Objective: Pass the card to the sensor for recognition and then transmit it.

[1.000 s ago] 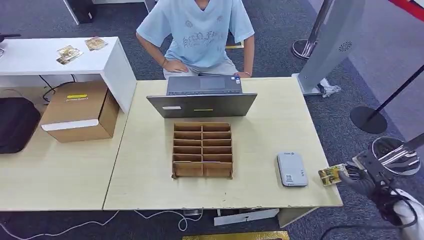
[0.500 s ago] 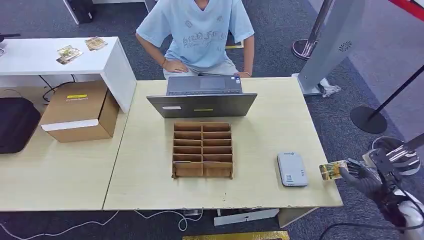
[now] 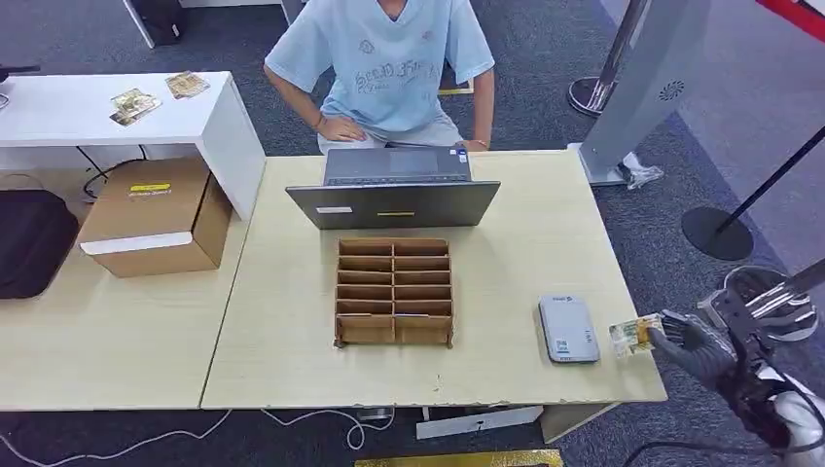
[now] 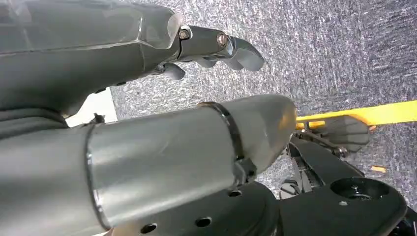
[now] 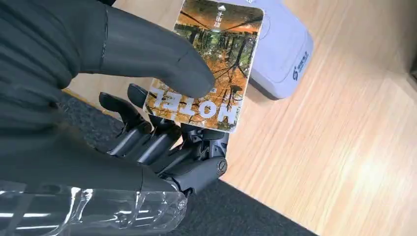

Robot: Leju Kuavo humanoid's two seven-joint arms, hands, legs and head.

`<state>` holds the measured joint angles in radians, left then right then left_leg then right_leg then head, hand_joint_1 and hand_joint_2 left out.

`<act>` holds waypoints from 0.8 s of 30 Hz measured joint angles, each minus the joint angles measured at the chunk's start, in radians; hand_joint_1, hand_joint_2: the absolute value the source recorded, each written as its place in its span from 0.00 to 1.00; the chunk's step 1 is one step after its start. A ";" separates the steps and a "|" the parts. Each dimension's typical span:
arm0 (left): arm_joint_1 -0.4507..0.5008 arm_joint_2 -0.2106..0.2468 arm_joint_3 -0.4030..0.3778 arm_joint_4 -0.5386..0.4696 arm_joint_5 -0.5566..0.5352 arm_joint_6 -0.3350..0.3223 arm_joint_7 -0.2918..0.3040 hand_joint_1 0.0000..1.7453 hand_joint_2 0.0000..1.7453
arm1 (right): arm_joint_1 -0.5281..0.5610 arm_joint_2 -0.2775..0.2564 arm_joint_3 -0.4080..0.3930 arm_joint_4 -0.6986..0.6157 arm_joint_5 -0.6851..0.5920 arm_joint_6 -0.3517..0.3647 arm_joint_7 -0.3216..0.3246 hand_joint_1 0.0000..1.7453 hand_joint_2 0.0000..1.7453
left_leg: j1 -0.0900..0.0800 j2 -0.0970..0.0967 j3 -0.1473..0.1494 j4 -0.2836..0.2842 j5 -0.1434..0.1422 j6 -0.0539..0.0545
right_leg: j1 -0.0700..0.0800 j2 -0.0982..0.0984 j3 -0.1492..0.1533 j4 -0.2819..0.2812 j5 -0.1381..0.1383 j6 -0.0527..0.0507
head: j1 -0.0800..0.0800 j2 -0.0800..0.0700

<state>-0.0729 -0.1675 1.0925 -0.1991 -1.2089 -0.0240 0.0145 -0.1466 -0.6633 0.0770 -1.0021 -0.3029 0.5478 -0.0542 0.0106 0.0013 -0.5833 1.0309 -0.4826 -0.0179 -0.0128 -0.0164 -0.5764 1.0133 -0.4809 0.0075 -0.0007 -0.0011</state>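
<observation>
The head view looks forward and down from high above the table [image 3: 292, 331], taking in its whole top; the right wrist view sits close behind the right hand [image 5: 147, 142], facing the table's 4 o'clock corner; both share the grey sensor [image 3: 567, 330] and card [image 3: 630, 336]; the left wrist view, close behind the left hand [image 4: 162, 113], faces carpeted floor [image 4: 344, 54].

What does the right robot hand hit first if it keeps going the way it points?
Probably the grey card reader: the right robot hand points toward it with the hotel card leading. Height above the table is unclear, so it may pass over.
</observation>
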 joint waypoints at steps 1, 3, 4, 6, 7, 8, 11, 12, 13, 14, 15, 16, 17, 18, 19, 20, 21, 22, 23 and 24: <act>0.000 0.000 0.000 0.000 0.000 0.000 0.000 0.00 0.00 | -0.005 -0.002 0.010 -0.003 -0.001 0.001 0.000 1.00 1.00 | 0.000 0.000 0.000 0.000 0.000 0.000 | 0.000 0.000 0.000 0.000 0.000 0.000 | 0.000 0.000; 0.000 0.000 0.000 0.000 -0.001 0.000 0.000 0.00 0.00 | -0.014 -0.004 0.038 -0.007 -0.002 0.001 0.003 1.00 1.00 | 0.000 0.000 0.000 0.000 0.000 0.000 | 0.000 0.000 0.000 0.000 0.000 0.000 | 0.000 0.000; 0.000 0.000 0.000 0.000 -0.002 0.000 0.000 0.00 0.00 | -0.019 -0.004 0.051 -0.007 -0.002 0.001 0.003 1.00 1.00 | 0.000 0.000 0.000 0.000 0.000 0.000 | 0.000 0.000 0.000 0.000 0.000 0.000 | 0.000 0.000; 0.000 0.000 0.000 0.000 -0.003 0.000 0.000 0.00 0.00 | -0.032 -0.004 0.084 -0.007 -0.001 0.000 0.003 1.00 1.00 | 0.000 0.000 0.000 0.000 0.000 0.000 | 0.000 0.000 0.000 0.000 0.000 0.000 | 0.000 0.000; 0.000 0.000 0.000 0.000 -0.003 0.000 0.000 0.00 0.00 | -0.042 -0.004 0.101 -0.007 0.001 0.000 0.002 1.00 1.00 | 0.000 0.000 0.000 0.000 0.000 0.000 | 0.000 0.000 0.000 0.000 0.000 0.000 | 0.000 0.000; 0.000 0.000 0.000 0.000 -0.003 0.000 0.000 0.00 0.00 | -0.053 -0.004 0.118 -0.005 0.002 -0.001 0.001 1.00 1.00 | 0.000 0.000 0.000 0.000 0.000 0.000 | 0.000 0.000 0.000 0.000 0.000 0.000 | 0.000 0.000; -0.001 0.000 0.000 0.000 -0.007 0.000 0.000 0.00 0.00 | -0.101 0.000 0.180 0.015 0.007 -0.002 0.000 1.00 1.00 | 0.000 0.001 0.000 0.000 0.000 0.000 | 0.000 0.001 0.000 0.000 0.000 0.000 | 0.000 0.000; -0.002 0.000 0.000 0.000 -0.009 0.000 0.000 0.00 0.00 | -0.119 0.003 0.203 0.024 0.008 -0.003 0.000 1.00 1.00 | 0.000 0.001 0.000 0.000 0.000 0.000 | 0.000 0.001 0.000 0.000 0.000 0.000 | 0.000 0.000; -0.002 0.000 0.000 0.000 -0.010 0.000 0.000 0.00 0.00 | -0.131 0.005 0.219 0.033 0.010 -0.004 0.000 1.00 1.00 | 0.000 0.001 0.000 0.000 0.000 0.000 | 0.000 0.001 0.000 0.000 0.000 0.000 | 0.000 0.000; -0.002 0.000 0.000 0.000 -0.010 0.000 0.000 0.00 0.00 | -0.144 0.009 0.234 0.041 0.012 -0.006 0.000 1.00 1.00 | 0.000 0.001 0.000 0.000 0.000 0.000 | 0.000 0.000 0.000 0.000 0.000 0.000 | 0.000 0.000; -0.001 0.000 0.000 0.000 -0.012 0.000 -0.001 0.00 0.00 | -0.157 0.012 0.248 0.050 0.013 -0.006 0.000 1.00 1.00 | 0.000 0.001 0.000 0.000 0.000 0.000 | 0.000 0.000 0.000 0.000 0.000 0.000 | 0.000 0.000; -0.001 -0.001 0.000 0.000 -0.013 0.000 -0.002 0.00 0.00 | -0.169 0.016 0.262 0.061 0.016 -0.006 0.000 1.00 1.00 | 0.000 0.001 0.000 0.000 0.000 0.000 | 0.000 0.000 0.000 0.000 0.000 0.000 | 0.000 0.000; -0.002 -0.001 0.000 0.000 -0.015 0.000 -0.002 0.00 0.00 | -0.180 0.019 0.278 0.073 0.021 -0.008 0.000 1.00 1.00 | 0.000 0.001 0.000 0.000 0.000 0.000 | 0.000 0.000 0.000 0.000 0.000 0.000 | 0.000 0.000; -0.002 -0.001 0.000 0.000 -0.018 0.000 -0.003 0.00 0.00 | -0.190 0.024 0.291 0.083 0.023 -0.013 0.000 1.00 1.00 | 0.000 0.001 0.000 0.000 0.000 0.000 | 0.000 0.000 0.000 0.000 0.000 0.000 | 0.000 0.000; -0.002 -0.001 0.000 0.000 -0.018 0.000 -0.003 0.00 0.00 | -0.197 0.028 0.303 0.093 0.026 -0.019 0.000 1.00 1.00 | 0.000 0.001 0.000 0.000 0.000 0.000 | 0.000 0.000 0.000 0.000 0.000 0.000 | 0.000 0.000; -0.002 -0.002 0.000 0.000 -0.019 0.000 -0.003 0.00 0.00 | -0.205 0.035 0.316 0.104 0.030 -0.024 0.000 1.00 1.00 | 0.000 0.001 0.000 0.000 0.000 0.000 | 0.000 0.000 0.000 0.000 0.000 0.000 | 0.000 0.000; -0.002 -0.002 0.000 0.000 -0.019 0.000 -0.003 0.00 0.00 | -0.213 0.041 0.326 0.113 0.034 -0.028 0.000 1.00 1.00 | 0.000 0.001 0.000 0.000 0.000 0.000 | 0.000 0.000 0.000 0.000 0.000 0.000 | 0.000 0.000; -0.002 -0.002 0.000 0.000 -0.019 0.000 -0.003 0.00 0.00 | -0.220 0.047 0.334 0.122 0.040 -0.032 -0.001 1.00 1.00 | 0.000 0.001 0.000 0.000 0.000 0.000 | 0.000 0.000 0.000 0.000 0.000 0.000 | 0.000 0.000; -0.002 -0.002 0.000 0.000 -0.019 0.000 -0.003 0.00 0.00 | -0.230 0.054 0.343 0.134 0.049 -0.039 -0.002 1.00 1.00 | 0.000 0.001 0.000 0.000 0.000 0.000 | 0.000 0.000 0.000 0.000 0.000 0.000 | 0.000 0.000; -0.002 -0.002 0.000 0.000 -0.019 0.000 -0.003 0.00 0.00 | -0.240 0.063 0.353 0.150 0.060 -0.048 -0.007 1.00 1.00 | 0.000 0.001 0.000 0.000 0.000 0.000 | 0.000 0.000 0.000 0.000 0.000 0.000 | 0.000 0.000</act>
<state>-0.0754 -0.1694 1.0925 -0.1991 -1.2284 -0.0237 0.0118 -0.3865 -0.6008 0.4303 -0.8522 -0.2430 0.4997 -0.0614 0.0107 0.0022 -0.5834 1.0309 -0.4825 -0.0179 -0.0126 -0.0160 -0.5764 1.0136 -0.4808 0.0075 -0.0008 -0.0011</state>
